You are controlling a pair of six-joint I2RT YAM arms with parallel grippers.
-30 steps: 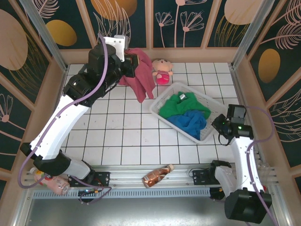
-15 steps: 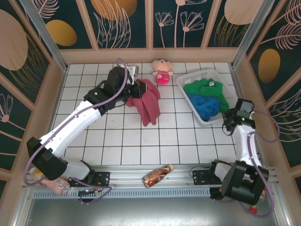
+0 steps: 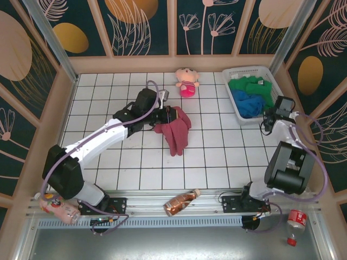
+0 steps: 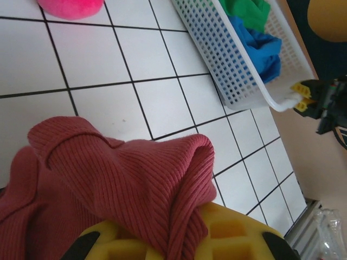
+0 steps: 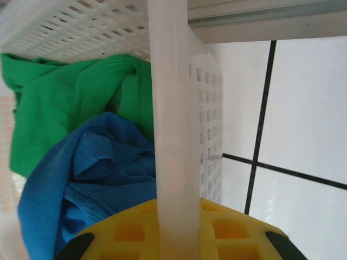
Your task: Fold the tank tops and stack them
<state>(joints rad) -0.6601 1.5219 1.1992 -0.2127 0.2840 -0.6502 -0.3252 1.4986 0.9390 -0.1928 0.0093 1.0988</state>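
Maroon top (image 3: 176,132) hangs bunched from the clenched left hand (image 3: 172,115) above the table (image 3: 217,157), and wants laying flat before release; right hand (image 3: 265,116) pinches the rim of the basket (image 5: 168,108) holding green top (image 3: 246,85) and blue top (image 3: 252,104).

Left of the laundry basket (image 3: 244,69), bare desk (image 3: 217,151) tiles leave wide passage. A pink plush doll (image 3: 187,82) sits near its left side; farther left hangs the maroon tank top (image 3: 174,130). The right end effector (image 3: 269,115) crowds its near corner; walls (image 3: 211,60) close its far side.
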